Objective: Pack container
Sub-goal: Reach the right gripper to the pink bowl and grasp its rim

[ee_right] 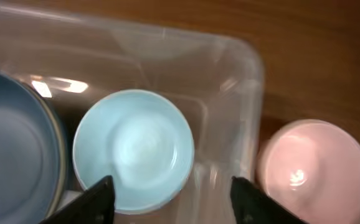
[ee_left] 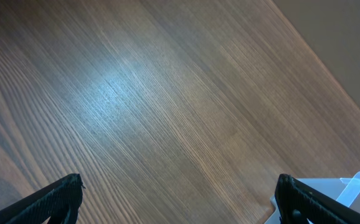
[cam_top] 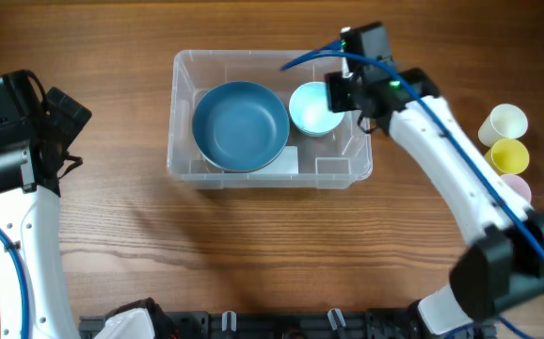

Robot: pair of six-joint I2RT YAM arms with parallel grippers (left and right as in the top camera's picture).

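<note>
Hovering over the pale bowl (ee_right: 133, 146) in the container's (cam_top: 183, 141) right end, the right tool (ee_right: 170, 186) is apart; the left tool (ee_left: 177, 186), also apart, is left of the container.

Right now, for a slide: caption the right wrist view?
Open right gripper above light blue bowl inside the container, dark blue bowl beside it, pink bowl outside.

bench (cam_top: 253, 245): wood, visible grain, soft sheen
container (cam_top: 181, 141): clear plastic, glossy, smooth
large blue bowl (cam_top: 240, 125): smooth, satin
pale blue bowl (ee_right: 133, 148): smooth, slightly glossy
pink bowl (ee_right: 314, 165): glossy, bright highlight
</note>
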